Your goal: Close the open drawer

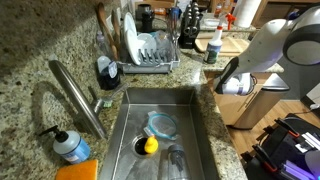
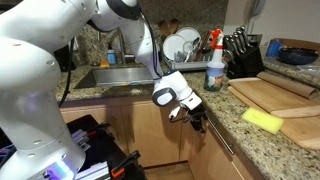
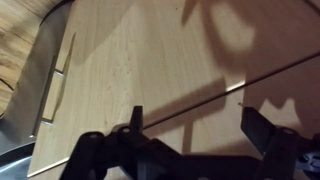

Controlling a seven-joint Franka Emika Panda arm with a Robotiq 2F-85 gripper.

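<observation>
The light wooden drawer front (image 3: 150, 60) fills the wrist view, with a thin seam line crossing it and a metal handle (image 3: 55, 85) at the left. My gripper (image 3: 197, 130) is open and empty, its two dark fingers spread close in front of the wood. In both exterior views the gripper (image 2: 195, 118) (image 1: 225, 82) sits just below the granite counter edge, against the wooden cabinet fronts (image 2: 215, 150) (image 1: 245, 105). How far the drawer stands out cannot be told.
A sink (image 1: 200, 110) with a faucet (image 1: 80, 95) and dishes is set in the counter. A dish rack (image 1: 150, 50), spray bottle (image 2: 215, 65), knife block (image 2: 243, 55), cutting board (image 2: 275, 95) and yellow sponge (image 2: 262, 120) stand on the counter.
</observation>
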